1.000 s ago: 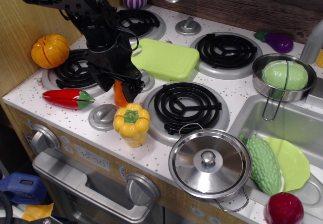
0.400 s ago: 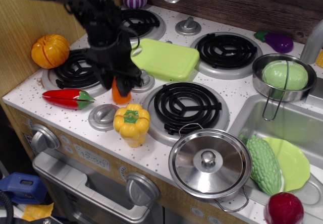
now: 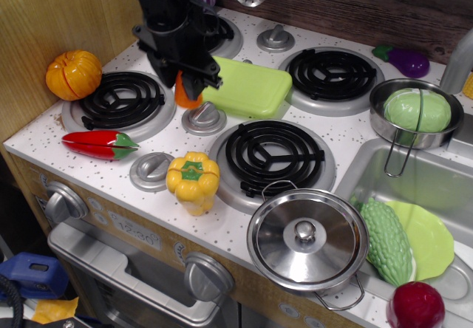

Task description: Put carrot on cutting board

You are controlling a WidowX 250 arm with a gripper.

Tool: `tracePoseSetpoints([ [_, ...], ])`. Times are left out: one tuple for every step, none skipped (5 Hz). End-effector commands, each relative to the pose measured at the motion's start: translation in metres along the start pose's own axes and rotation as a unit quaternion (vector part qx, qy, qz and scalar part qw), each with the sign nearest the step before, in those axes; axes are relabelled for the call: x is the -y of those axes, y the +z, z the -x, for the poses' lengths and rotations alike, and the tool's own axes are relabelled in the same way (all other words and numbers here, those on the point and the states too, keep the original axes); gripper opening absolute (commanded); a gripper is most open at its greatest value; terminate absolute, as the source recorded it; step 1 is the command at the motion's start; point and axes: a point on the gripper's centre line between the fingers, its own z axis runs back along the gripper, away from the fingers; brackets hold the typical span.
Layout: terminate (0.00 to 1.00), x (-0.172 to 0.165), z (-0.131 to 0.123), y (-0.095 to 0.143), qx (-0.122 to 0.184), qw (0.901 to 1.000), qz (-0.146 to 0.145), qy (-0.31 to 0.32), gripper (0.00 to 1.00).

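Note:
My black gripper is shut on the orange carrot and holds it lifted above the stove top, just left of the lime-green cutting board's near left corner. Most of the carrot is hidden between the fingers; only its lower orange part shows. The cutting board lies flat between the back burners, and the arm covers its left end.
A round orange pumpkin sits at far left. A red chili pepper and a yellow pepper lie near the front. A silver knob is below the gripper. A pot lid, a pot with a green vegetable and the sink are at the right.
The gripper has lifted the carrot off the stove top and carried it up and back, toward the cutting board's left corner.

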Motion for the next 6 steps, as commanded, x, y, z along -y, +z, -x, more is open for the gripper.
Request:
tracePoseSetpoints([
  [0.0, -0.001, -0.039, -0.001, 0.054, 0.9981, 0.002, -0.03, 0.0],
  [0.0, 0.0, -0.053, -0.006, 0.07, 0.9966, 0.008, -0.044, 0.0],
  [0.0, 0.001, -0.062, -0.01, 0.078, 0.9952, 0.016, -0.057, 0.0],
  [0.0, 0.003, -0.064, -0.01, 0.076, 0.9946, 0.028, -0.066, 1.0],
  [0.0, 0.003, -0.064, -0.01, 0.076, 0.9946, 0.028, -0.066, 1.0],
  [1.0, 0.003, -0.064, -0.01, 0.076, 0.9946, 0.028, -0.066, 1.0],
])
